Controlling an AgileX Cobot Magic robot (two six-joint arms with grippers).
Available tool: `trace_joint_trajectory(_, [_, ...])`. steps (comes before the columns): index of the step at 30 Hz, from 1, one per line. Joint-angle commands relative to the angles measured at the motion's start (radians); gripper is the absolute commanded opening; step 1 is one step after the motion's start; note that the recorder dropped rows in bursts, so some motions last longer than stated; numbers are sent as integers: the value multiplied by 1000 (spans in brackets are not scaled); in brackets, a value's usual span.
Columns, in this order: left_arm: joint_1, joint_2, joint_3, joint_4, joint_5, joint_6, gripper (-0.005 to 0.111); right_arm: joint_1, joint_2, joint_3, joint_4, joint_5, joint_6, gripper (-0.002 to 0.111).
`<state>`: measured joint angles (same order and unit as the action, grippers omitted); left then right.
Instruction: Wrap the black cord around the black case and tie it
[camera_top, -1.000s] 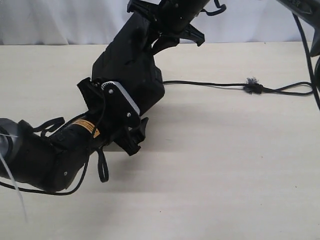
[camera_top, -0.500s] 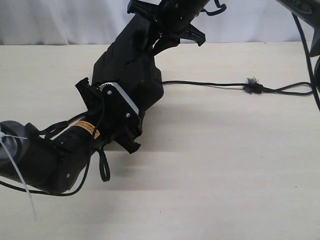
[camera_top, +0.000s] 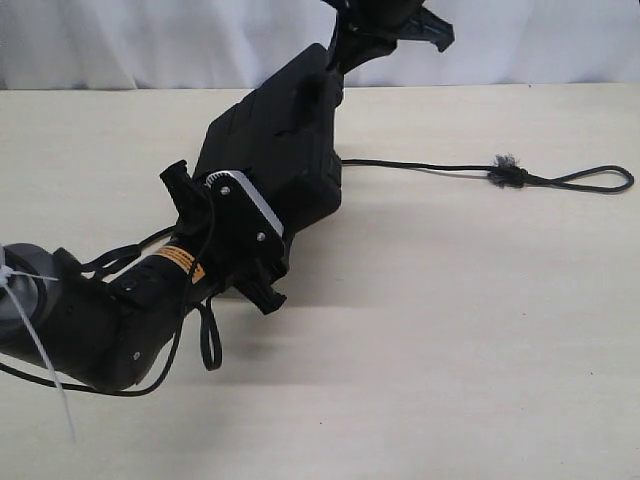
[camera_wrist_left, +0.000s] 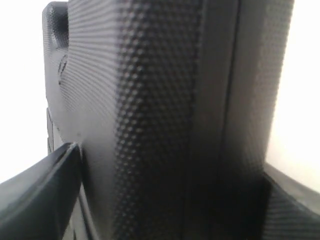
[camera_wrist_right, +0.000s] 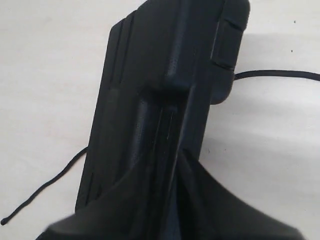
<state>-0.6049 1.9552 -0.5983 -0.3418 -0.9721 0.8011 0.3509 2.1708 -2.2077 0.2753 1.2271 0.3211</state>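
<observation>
The black case (camera_top: 285, 140) is held tilted above the table, one end high at the back. My left gripper (camera_top: 262, 195) is shut on its lower end; in the left wrist view the case's dimpled side (camera_wrist_left: 165, 115) fills the space between the fingers (camera_wrist_left: 40, 195). My right gripper (camera_top: 345, 55) is nearly shut beside the upper end, its fingers (camera_wrist_right: 125, 205) holding no part of the case. The black cord (camera_top: 430, 168) runs from under the case to the right, with its frayed knot (camera_top: 508, 174) and narrow loop (camera_top: 595, 180) lying flat. Its plain end (camera_wrist_right: 45, 190) shows beside the case.
The pale wooden table (camera_top: 450, 330) stretches to the front and right. A white backdrop (camera_top: 120, 40) closes the far edge. The left arm's bulky body (camera_top: 90, 320), with its own thin cables, lies across the front left.
The right gripper has risen and shifted right, leaving the case's upper end. The case now leans further right. The cord's loop, partly covered before, now shows in full.
</observation>
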Motion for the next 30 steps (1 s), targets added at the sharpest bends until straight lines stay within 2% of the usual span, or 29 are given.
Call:
trace_joint_trajectory(1, [0,2,4,-12,13,-47,0,-3,-10,-2,-11,-6,-14,31])
trace_joint_trajectory(6, [0,2,4,-12,15,-56,0,-28,-27,-2,-91,-6,-25,50])
trace_joint_trajectory(12, [0,2,4,-12,15,-72,0,-155,-59,1,-216,-6,-94,52])
trace_joint_trajectory(16, [0,2,4,-12,15,-72,0,-273,-33,45,-235,-6,-359,52])
trace_joint_trajectory(19, [0,2,4,-12,25,-74,0,-337,22,57,-349,-6,-427,52])
trace_joint_trajectory(20, [0,2,4,-12,29,-74,0,-349,58,57,-408,-6,-557,52])
trace_joint_trajectory(25, [0,2,4,-12,32,-74,0,-349,206,60,-466,-6,-1022,52])
trace_joint_trajectory(30, [0,2,4,-12,28,-74,0,-351,282,60,-536,-6,-1145,52])
